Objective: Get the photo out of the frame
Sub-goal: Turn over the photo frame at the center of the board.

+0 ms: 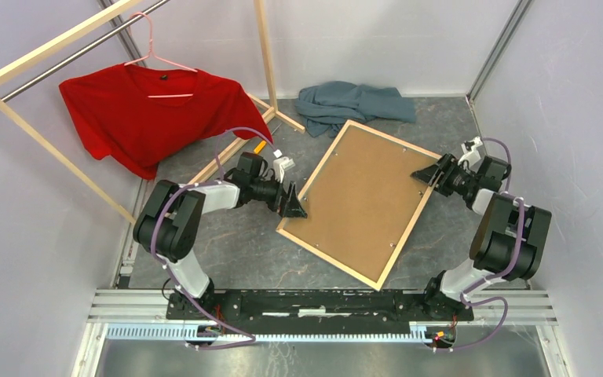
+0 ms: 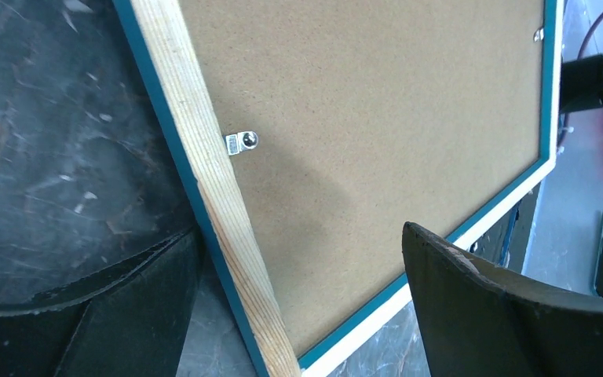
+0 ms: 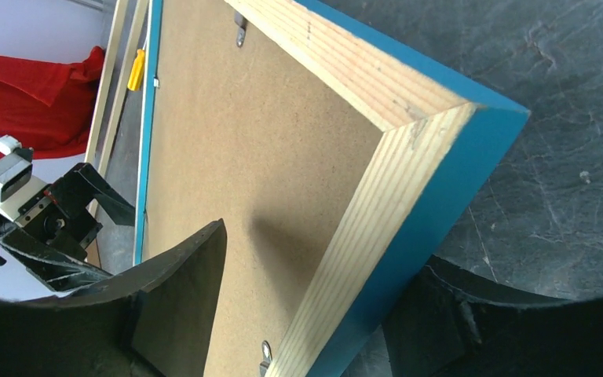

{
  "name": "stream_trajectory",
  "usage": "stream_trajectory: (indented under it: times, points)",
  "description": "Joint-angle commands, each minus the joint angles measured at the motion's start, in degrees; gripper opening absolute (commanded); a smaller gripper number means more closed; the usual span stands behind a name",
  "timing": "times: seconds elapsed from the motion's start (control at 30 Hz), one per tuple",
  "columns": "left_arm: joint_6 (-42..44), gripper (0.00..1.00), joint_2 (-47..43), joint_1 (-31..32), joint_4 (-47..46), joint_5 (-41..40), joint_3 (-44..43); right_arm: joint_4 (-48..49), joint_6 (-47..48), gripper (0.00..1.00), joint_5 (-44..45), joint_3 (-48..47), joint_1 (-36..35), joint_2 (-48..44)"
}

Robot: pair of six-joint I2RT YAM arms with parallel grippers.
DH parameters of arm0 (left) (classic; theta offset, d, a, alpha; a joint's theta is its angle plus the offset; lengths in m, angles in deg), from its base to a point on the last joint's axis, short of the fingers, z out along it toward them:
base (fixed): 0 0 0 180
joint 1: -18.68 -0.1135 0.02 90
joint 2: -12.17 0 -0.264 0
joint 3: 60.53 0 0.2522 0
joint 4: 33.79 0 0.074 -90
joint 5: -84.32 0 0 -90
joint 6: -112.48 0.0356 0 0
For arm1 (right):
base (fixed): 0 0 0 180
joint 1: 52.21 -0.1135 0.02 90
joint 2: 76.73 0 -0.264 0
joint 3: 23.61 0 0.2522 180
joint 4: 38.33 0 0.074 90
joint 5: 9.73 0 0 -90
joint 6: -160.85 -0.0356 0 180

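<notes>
The frame (image 1: 408,229) lies face down and askew in the middle of the table, pale wood rails up and the brown backing board (image 1: 361,196) filling it. The photo is hidden. My left gripper (image 1: 294,206) is open astride the frame's left rail (image 2: 212,181) near its near corner: one finger (image 2: 126,314) outside the blue edge, the other (image 2: 502,314) over the board. A metal clip (image 2: 241,142) sits on that rail. My right gripper (image 1: 432,174) is open astride the right rail (image 3: 377,204), one finger (image 3: 173,290) over the backing board (image 3: 243,157), the other beyond the blue edge.
A red T-shirt (image 1: 145,110) on a pink hanger hangs from the wooden clothes rack (image 1: 39,141) at the back left. A grey-blue cloth (image 1: 353,102) is bunched at the back wall. A small yellow object (image 1: 259,146) lies by the rack's foot. Walls close in on both sides.
</notes>
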Motion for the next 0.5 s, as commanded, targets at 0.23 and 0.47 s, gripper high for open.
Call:
stream_trajectory:
  times: [0.23,0.47]
  points:
    - [7.6,1.00,-4.7,0.8,6.7,4.3,1.0,-1.6,4.9,0.75,1.5,-4.5,-0.1,3.1]
    - [9.1,1.00,-5.4,0.8,9.6,4.0,0.2,-3.9,6.5,0.77,2.8,-5.8,-0.1,4.2]
